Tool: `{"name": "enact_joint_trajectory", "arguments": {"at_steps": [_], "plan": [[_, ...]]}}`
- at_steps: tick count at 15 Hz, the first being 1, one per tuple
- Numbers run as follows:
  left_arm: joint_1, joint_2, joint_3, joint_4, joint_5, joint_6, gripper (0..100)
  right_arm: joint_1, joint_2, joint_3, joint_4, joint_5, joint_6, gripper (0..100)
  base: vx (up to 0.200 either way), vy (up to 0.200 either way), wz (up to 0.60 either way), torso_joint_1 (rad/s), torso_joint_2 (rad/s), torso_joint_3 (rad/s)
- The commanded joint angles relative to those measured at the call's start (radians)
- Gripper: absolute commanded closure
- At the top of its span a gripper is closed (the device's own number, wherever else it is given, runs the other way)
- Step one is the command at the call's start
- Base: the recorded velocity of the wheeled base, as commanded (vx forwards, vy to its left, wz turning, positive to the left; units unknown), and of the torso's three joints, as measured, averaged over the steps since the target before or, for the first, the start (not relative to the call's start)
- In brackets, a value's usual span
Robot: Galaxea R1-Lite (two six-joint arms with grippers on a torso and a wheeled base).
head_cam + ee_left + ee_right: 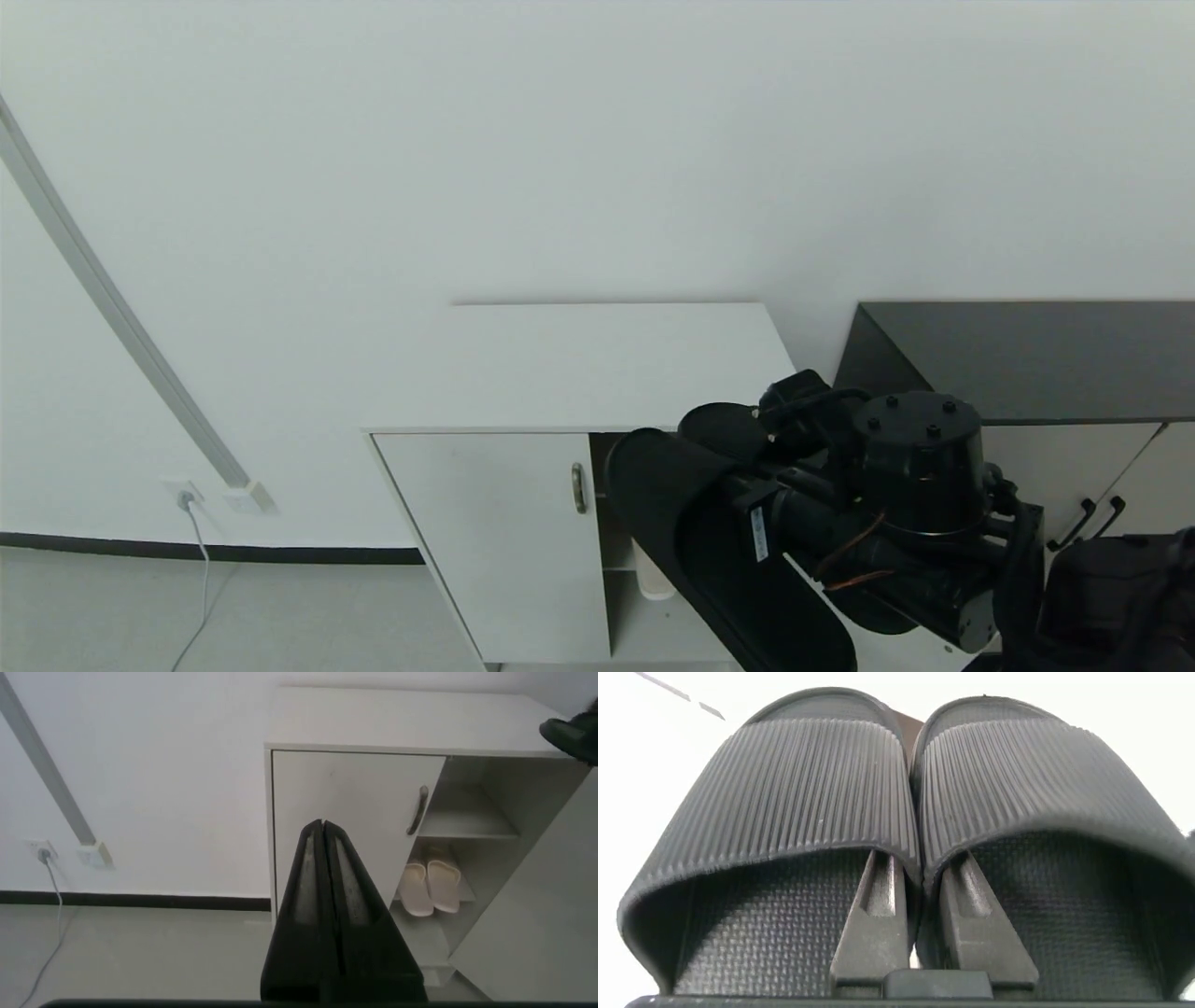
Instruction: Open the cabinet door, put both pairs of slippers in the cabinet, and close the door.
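Here black ribbed slippers (813, 793) pinched in right claw (920, 873).

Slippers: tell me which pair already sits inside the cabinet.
The cream pair, on a shelf in the open cabinet. The black pair is clamped in the right gripper, not on a shelf.
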Motion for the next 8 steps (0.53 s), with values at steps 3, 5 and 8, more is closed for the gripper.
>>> {"name": "enact_joint_trajectory", "arguments": {"at_steps": [3, 5, 8], "plan": [[0.001, 0.000, 0.000, 0.000, 0.001, -0.001, 100, 0.004, -0.003, 0.032, -0.045, -0.004, -0.026, 100, 0.000, 0.000, 0.00, -0.145, 0.34, 0.186], [0.001, 0.000, 0.000, 0.001, -0.001, 0.001, 100, 0.021, -0.038, 0.093, -0.078, -0.012, -0.035, 100, 0.000, 0.000, 0.00, -0.161, 0.37, 0.202], [0.001, 0.000, 0.000, 0.000, -0.009, 0.002, 100, 0.056, -0.073, 0.212, -0.168, -0.058, -0.035, 100, 0.000, 0.000, 0.00, -0.165, 0.37, 0.217]]}}
